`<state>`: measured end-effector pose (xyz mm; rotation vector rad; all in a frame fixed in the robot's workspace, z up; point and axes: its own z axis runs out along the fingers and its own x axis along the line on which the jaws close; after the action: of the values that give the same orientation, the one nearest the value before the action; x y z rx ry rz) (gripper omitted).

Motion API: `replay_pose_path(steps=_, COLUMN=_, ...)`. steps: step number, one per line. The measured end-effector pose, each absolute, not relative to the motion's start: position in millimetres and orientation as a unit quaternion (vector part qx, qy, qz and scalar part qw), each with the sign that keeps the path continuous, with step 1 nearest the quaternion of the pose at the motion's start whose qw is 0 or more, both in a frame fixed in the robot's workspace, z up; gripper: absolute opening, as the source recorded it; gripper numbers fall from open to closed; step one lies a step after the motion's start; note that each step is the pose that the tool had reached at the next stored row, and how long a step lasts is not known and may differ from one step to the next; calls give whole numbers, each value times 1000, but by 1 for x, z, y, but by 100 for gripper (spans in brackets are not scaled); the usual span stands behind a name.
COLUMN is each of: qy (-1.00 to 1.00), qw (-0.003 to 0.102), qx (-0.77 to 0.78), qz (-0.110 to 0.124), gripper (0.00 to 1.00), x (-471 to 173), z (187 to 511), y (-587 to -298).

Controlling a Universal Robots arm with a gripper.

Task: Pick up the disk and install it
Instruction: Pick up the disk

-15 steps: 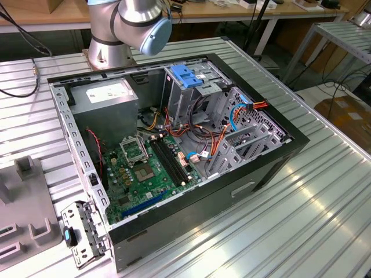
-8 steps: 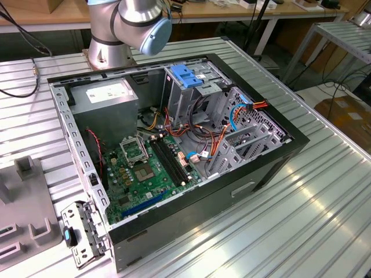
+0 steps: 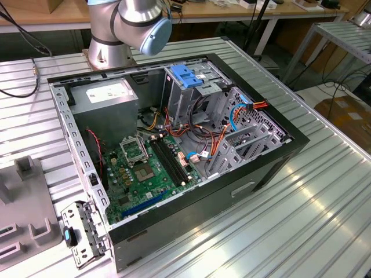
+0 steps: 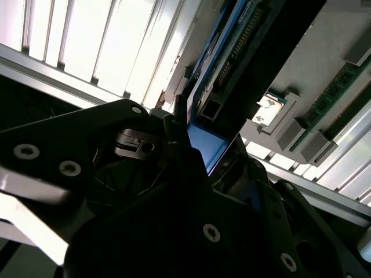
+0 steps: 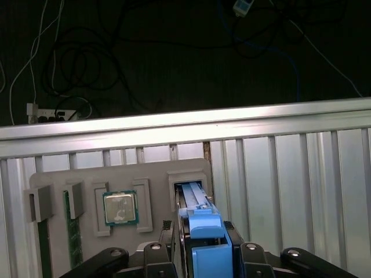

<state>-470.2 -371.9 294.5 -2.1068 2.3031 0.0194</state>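
Observation:
The disk (image 5: 204,231) stands on edge in its blue plastic carrier, its far end at a slot of the grey parts tray (image 5: 156,171). My gripper (image 5: 204,246) has a black finger tight against each side of the carrier, shut on it. In the second wrist view the disk (image 4: 223,63) shows from the side, with its circuit board and blue frame held between the dark fingers of the gripper (image 4: 203,147). The open computer case (image 3: 272,165) lies on the table in the exterior view, with the blue-topped drive cage (image 3: 186,78) at its back.
The tray also holds a processor chip (image 5: 120,207) and memory sticks (image 5: 72,231). A ribbed aluminium table (image 5: 290,174) ends in a raised rail (image 5: 185,130) just beyond the tray. In the case are a grey power supply (image 3: 107,95), the motherboard (image 3: 142,174) and loose cables (image 3: 211,142).

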Motion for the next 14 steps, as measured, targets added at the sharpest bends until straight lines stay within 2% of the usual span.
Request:
replay_pose_path(steps=4, qy=738, qw=10, qx=-675, qz=6, gripper=45, x=-470, z=294, y=-372)
replay_pose_path(steps=5, qy=738, qw=10, qx=-675, qz=6, gripper=44, x=-470, z=294, y=-372)
replay_pose_path(steps=6, qy=738, qw=10, qx=-675, qz=6, gripper=38, x=-470, z=294, y=-372)
replay_pose_path(steps=14, qy=738, qw=10, qx=-675, qz=6, gripper=38, x=-470, z=294, y=-372)
